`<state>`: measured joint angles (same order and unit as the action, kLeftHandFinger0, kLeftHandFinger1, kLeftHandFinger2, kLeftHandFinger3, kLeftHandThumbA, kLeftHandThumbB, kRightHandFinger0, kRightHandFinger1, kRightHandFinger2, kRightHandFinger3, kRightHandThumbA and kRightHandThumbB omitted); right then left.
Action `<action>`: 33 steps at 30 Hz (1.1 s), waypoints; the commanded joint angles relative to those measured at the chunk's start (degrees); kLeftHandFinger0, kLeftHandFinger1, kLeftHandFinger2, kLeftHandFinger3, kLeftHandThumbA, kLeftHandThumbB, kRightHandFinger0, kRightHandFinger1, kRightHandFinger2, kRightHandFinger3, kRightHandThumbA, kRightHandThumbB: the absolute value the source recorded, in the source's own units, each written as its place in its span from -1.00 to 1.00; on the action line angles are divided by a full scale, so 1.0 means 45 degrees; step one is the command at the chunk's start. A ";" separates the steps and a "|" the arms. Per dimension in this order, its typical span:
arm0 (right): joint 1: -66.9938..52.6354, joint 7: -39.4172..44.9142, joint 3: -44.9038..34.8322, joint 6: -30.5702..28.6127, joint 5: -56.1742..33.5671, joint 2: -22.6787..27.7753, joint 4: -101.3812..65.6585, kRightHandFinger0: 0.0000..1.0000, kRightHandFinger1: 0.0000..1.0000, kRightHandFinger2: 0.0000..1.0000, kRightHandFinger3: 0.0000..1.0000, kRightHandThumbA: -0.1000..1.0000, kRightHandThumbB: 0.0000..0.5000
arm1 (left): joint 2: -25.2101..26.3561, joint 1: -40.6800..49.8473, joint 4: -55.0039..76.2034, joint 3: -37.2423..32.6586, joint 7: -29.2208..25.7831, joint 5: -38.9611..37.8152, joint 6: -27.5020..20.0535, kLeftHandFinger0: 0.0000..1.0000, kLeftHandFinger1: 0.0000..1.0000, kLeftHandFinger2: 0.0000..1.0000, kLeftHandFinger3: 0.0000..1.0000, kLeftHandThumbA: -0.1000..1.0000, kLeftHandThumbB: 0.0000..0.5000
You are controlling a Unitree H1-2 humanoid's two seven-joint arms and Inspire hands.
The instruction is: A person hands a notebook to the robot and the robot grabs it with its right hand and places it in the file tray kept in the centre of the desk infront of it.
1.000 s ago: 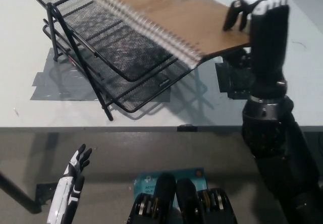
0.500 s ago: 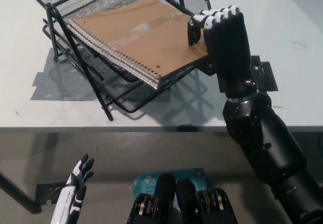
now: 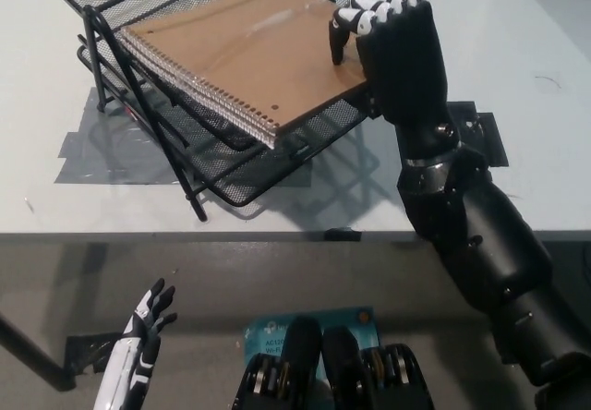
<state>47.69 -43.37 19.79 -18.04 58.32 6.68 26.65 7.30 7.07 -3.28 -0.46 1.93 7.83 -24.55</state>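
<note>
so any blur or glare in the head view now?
Head view: sharp, no motion smear on the notebook or the right hand gripping it; slight sheen along its spiral binding; soft shadows under the file tray on the desk; left hand dim at lower left.

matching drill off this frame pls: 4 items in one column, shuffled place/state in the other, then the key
Items:
1. notebook
2. right hand
3. left hand
4. file tray

Place or state:
A. black wire mesh, standing on the white desk
B. white, open, low at the picture's lower left, below the desk edge
C. brown cover, spiral edge toward the robot, lying over the tray's top tier
D. black, closed on the notebook's right edge

Pairs: 1-C, 2-D, 3-B, 4-A
</note>
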 commanded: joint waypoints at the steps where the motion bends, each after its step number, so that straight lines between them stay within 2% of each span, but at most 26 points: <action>1: 0.1475 -0.1363 -0.0368 0.0159 -0.0152 -0.0399 -0.0010 -1.00 -1.00 -0.64 -0.90 0.83 -1.00 | 0.0195 0.0007 0.0445 -0.0131 0.0135 -0.0016 -0.0301 0.80 0.94 1.00 1.00 1.00 0.30; 4: 0.1643 -0.1417 -0.0459 0.0270 -0.0236 -0.0487 0.0232 -1.00 -1.00 -0.70 -0.97 0.83 -1.00 | 0.0183 -0.0003 0.0465 -0.0149 0.0114 0.0033 -0.0275 0.79 0.93 0.99 1.00 1.00 0.28; 8: 0.2075 -0.1630 -0.0624 0.0481 -0.0349 -0.0648 0.0890 -1.00 -1.00 -0.64 -0.97 0.83 -1.00 | 0.0182 -0.0071 0.0411 -0.0147 0.0075 0.0056 -0.0278 0.84 0.93 0.96 1.00 1.00 0.30; 9: 0.2250 -0.1860 -0.0659 0.0543 -0.0297 -0.0713 0.1227 -1.00 -1.00 -0.64 -0.81 0.81 -1.00 | 0.0170 -0.0082 0.0391 -0.0137 0.0049 0.0049 -0.0328 0.86 0.92 0.94 1.00 1.00 0.27; 11: 0.2401 -0.2064 -0.0728 0.0524 -0.0395 -0.0822 0.1669 -1.00 -1.00 -0.68 -0.83 0.78 -1.00 | 0.0137 -0.0064 0.0432 -0.0160 0.0049 0.0036 -0.0331 0.85 0.91 0.92 1.00 1.00 0.28; 13: 0.2492 -0.2009 -0.0799 0.0571 -0.0549 -0.0928 0.1961 -1.00 -1.00 -0.72 -0.62 0.84 -1.00 | 0.0137 -0.0048 0.0514 -0.0179 0.0089 -0.0008 -0.0252 0.86 0.93 0.92 1.00 1.00 0.27; 14: 0.2543 -0.1940 -0.0853 0.0596 -0.0669 -0.0990 0.2130 -1.00 -1.00 -0.72 -0.73 0.85 -1.00 | 0.0138 -0.0063 0.0529 -0.0192 0.0128 -0.0086 -0.0211 0.88 0.93 0.91 1.00 1.00 0.25; 15: 0.2654 -0.1939 -0.0902 0.0646 -0.0792 -0.1088 0.2482 -1.00 -1.00 -0.74 -0.98 0.89 -1.00 | 0.0120 -0.0062 0.0551 -0.0181 0.0119 -0.0092 -0.0090 0.93 0.94 0.89 1.00 1.00 0.33; 18: 0.2859 -0.2016 -0.0933 0.0646 -0.0919 -0.1198 0.3099 -1.00 -1.00 -0.73 -1.00 1.00 -1.00 | 0.0086 -0.0091 0.0579 -0.0174 0.0082 -0.0039 0.0069 0.98 0.95 0.88 1.00 1.00 0.37; 24: 0.3294 -0.2973 -0.0679 0.0700 -0.0791 -0.1417 0.4924 -1.00 -1.00 -0.68 -0.97 1.00 -1.00 | 0.0131 -0.0176 0.0533 -0.0246 0.0093 0.0076 -0.0120 0.97 0.93 0.87 1.00 1.00 0.30; 27: 0.3563 -0.3415 -0.0608 0.0445 -0.0908 -0.1527 0.5766 -1.00 -1.00 -0.71 -1.00 0.87 -1.00 | 0.0156 -0.0247 0.0509 -0.0243 0.0087 0.0058 -0.0147 0.99 0.92 0.85 1.00 1.00 0.30; 28: 0.3613 -0.3416 -0.0603 0.0458 -0.0949 -0.1557 0.5943 -1.00 -1.00 -0.69 -0.96 0.90 -1.00 | 0.0160 -0.0262 0.0526 -0.0246 0.0086 0.0072 -0.0125 0.99 0.92 0.85 1.00 1.00 0.30; 30: 0.3766 -0.3510 -0.0534 0.0399 -0.1028 -0.1640 0.6519 -1.00 -1.00 -0.56 -0.78 0.92 -1.00 | 0.0175 -0.0281 0.0610 -0.0253 0.0080 0.0170 0.0046 0.99 0.92 0.84 1.00 1.00 0.38; 32: 0.3920 -0.3764 -0.0419 0.0382 -0.0982 -0.1675 0.7046 -1.00 -1.00 -0.46 -0.60 0.91 -1.00 | 0.0181 -0.0301 0.0630 -0.0260 0.0092 0.0157 0.0075 0.97 0.91 0.84 1.00 1.00 0.38; 33: 0.4020 -0.3920 -0.0302 0.0359 -0.0934 -0.1695 0.7387 -1.00 -0.99 -0.40 -0.38 0.92 -1.00 | 0.0188 -0.0306 0.0651 -0.0266 0.0086 0.0210 0.0125 0.98 0.92 0.84 1.00 1.00 0.41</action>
<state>60.17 -54.74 17.63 -16.08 56.28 -0.04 57.04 7.30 6.17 -2.38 -1.38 1.94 7.95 -23.98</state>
